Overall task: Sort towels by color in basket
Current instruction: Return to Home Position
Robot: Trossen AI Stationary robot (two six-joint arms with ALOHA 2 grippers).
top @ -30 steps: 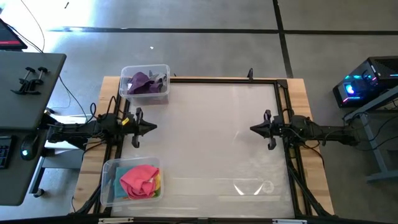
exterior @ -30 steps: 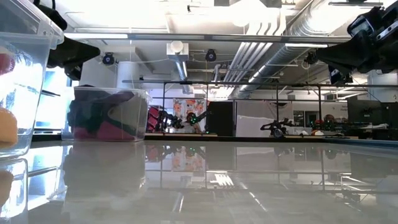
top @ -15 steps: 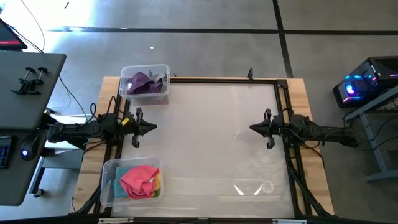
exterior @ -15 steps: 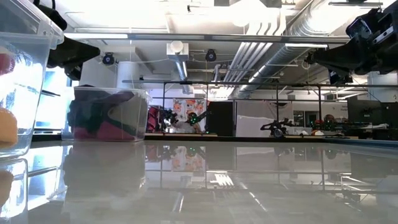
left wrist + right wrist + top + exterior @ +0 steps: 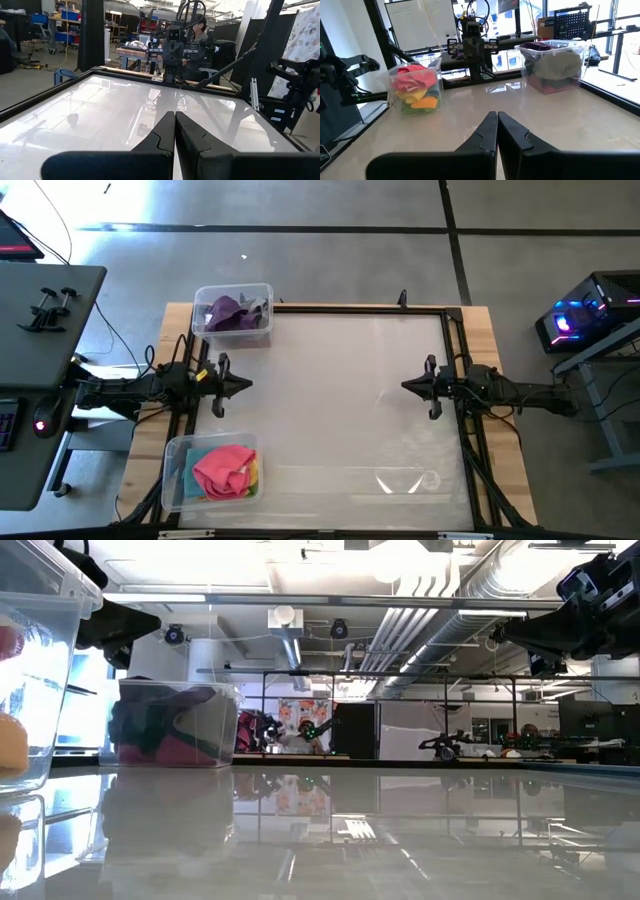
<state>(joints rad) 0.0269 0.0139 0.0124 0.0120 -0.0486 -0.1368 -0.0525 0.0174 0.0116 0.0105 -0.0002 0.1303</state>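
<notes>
The towels lie in two clear plastic bins. The far-left bin (image 5: 233,313) holds purple, magenta and grey cloths (image 5: 555,67). The near-left bin (image 5: 210,470) holds pink, yellow, orange and teal cloths (image 5: 415,87). My left gripper (image 5: 248,386) is shut and empty at the table's left edge, above the table between the two bins. My right gripper (image 5: 406,388) is shut and empty at the table's right edge, also above the table.
The white tabletop (image 5: 340,400) lies between the two arms inside a dark frame. Light reflections show near the front right. The room behind holds desks and equipment; a person sits beyond the table's right side (image 5: 200,30).
</notes>
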